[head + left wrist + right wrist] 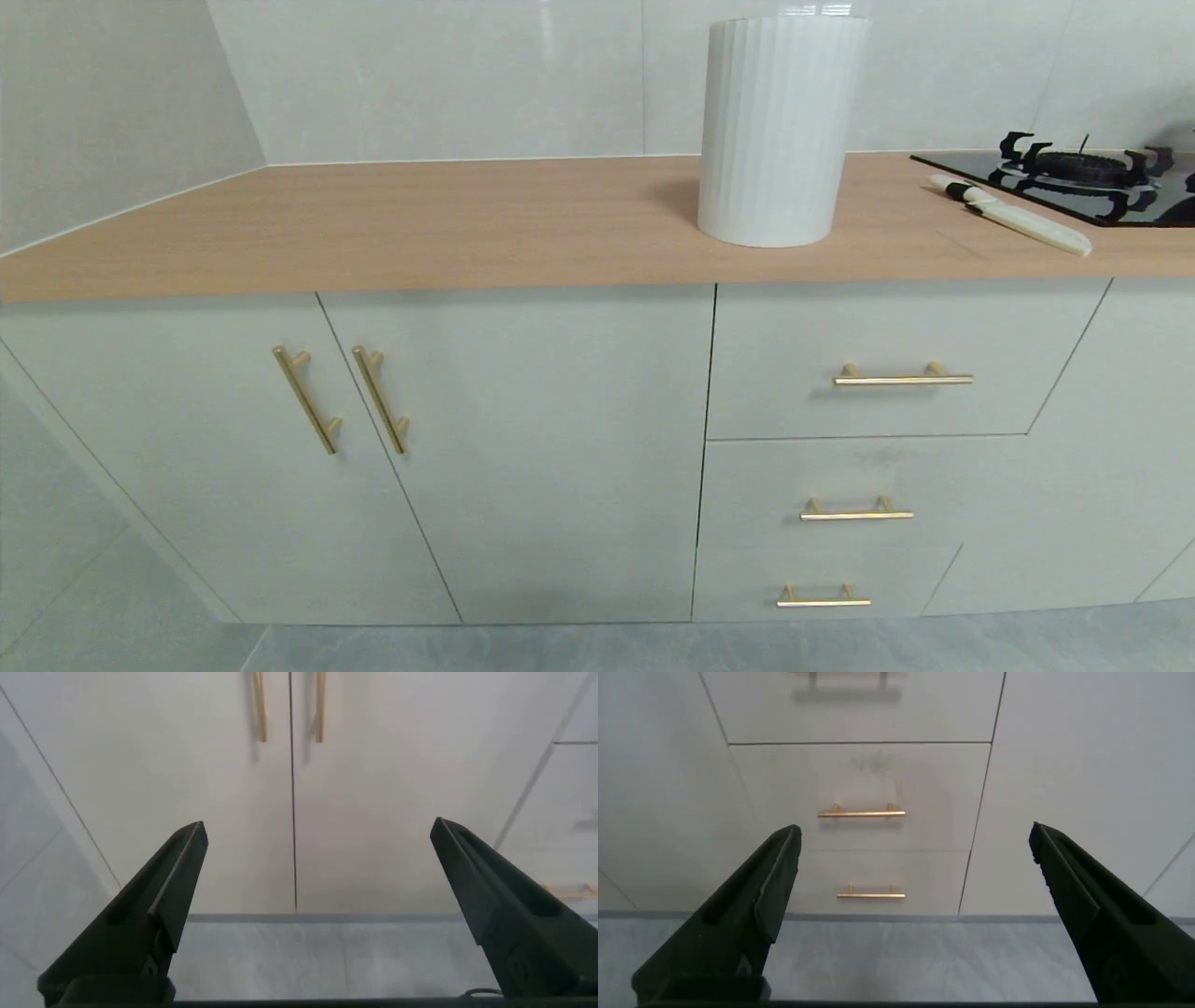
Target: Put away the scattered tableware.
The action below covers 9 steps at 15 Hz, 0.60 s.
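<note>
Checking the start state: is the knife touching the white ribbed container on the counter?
Apart. The head view shows a stretch of bare countertop between the knife and the white ribbed container.

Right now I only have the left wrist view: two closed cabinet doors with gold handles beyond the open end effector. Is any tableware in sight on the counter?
Observer: Yes. The head view shows a knife lying on the wooden countertop, near its right end, alongside the hob.
Operator: Anything else up there?
Observer: A tall white ribbed container stands upright left of the knife, apart from it.
Operator: And the right arm?
Observer: The right end effector is open and empty, facing a stack of closed drawers with gold handles.
</note>
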{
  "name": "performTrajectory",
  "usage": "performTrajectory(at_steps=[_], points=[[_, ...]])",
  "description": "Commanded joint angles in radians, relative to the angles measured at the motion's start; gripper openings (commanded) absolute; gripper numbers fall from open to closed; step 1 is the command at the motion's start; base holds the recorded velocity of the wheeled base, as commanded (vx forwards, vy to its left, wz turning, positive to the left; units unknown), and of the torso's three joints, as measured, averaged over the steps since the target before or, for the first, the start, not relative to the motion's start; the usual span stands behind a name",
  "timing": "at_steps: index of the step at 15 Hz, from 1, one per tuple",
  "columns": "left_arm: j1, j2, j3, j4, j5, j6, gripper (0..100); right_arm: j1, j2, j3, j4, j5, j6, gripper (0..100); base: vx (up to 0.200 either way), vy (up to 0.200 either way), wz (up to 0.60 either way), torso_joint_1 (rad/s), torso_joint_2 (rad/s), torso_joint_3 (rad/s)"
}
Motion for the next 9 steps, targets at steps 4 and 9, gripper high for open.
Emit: performTrajectory(at_steps=[4,9], points=[[0.000,0.002,0.000,-0.001,-0.001,0.002,100,0.002,0.003,0.000,0.000,0.002,0.000,100,0.000,0.000,0.00,0.000,0.00,0.000],[0.000,0.002,0.000,-0.002,0.001,0.001,100,0.002,0.003,0.000,0.000,0.002,0.000,100,0.000,-0.160,0.00,0.000,0.00,0.001]])
